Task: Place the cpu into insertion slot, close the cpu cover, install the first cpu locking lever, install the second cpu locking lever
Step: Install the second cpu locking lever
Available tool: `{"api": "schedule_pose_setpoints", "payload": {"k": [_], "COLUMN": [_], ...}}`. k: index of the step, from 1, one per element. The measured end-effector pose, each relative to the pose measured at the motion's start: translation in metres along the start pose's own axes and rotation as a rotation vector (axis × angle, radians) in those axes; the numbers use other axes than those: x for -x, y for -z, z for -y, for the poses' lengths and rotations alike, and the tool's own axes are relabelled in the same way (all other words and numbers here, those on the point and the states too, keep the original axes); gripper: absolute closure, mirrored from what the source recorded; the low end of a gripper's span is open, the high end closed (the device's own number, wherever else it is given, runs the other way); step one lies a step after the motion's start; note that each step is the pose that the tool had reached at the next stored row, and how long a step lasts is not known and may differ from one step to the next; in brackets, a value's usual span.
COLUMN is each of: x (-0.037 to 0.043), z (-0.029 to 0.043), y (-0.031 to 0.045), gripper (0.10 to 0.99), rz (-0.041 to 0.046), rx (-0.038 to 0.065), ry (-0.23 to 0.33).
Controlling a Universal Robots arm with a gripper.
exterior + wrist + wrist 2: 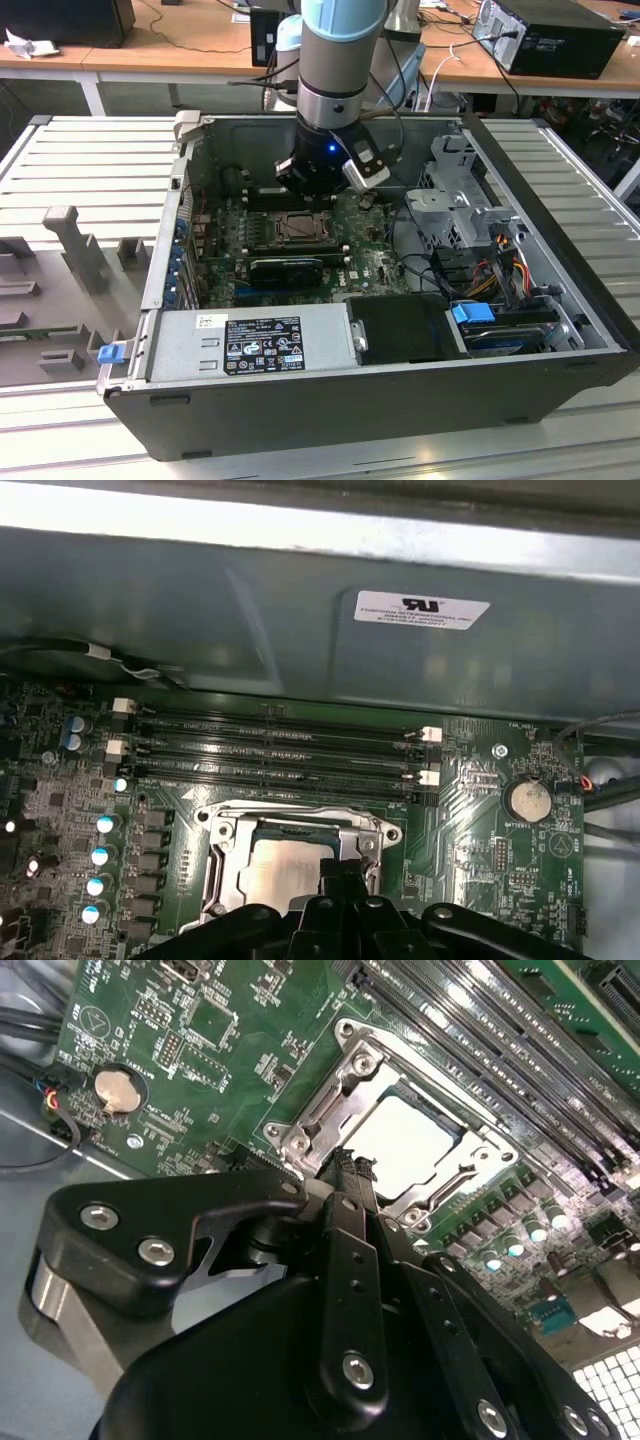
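In the open computer case [560, 260] on our ribbed surface [90, 160], the cpu [405, 1140] lies in the insertion slot [225, 870] under the cpu cover [330, 1110]. The tool [347, 1165], fingers together and empty, hangs above the slot's edge. We judge the cover thin, stiff, best pushed at its rim.

Below me a green motherboard [300, 250] lies flat inside the open computer case [560, 230]. Long black memory slots [280, 750] run side by side beside a round coin battery [528, 800]. Along the case's near edge I see the grey power supply [250, 345], and a blue tab [472, 313] toward the exterior view's right. Wooden desks [150, 45] stand behind.
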State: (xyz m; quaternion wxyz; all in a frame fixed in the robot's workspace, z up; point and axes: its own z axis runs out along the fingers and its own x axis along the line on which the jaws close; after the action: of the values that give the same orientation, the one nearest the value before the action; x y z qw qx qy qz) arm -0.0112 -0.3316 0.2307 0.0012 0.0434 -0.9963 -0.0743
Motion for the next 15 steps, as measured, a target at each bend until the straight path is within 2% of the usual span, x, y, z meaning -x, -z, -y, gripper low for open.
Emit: {"api": "schedule_pose_setpoints", "payload": {"k": [5,15], "x": [-0.0005,-0.0009], "z": [0.0051,0.0090], "y": [0.0008,0.0014], "gripper": [0.980,0.980], "rz": [0.0000,0.0001], "rx": [0.000,0.000], "ry": [0.000,0.000]}}
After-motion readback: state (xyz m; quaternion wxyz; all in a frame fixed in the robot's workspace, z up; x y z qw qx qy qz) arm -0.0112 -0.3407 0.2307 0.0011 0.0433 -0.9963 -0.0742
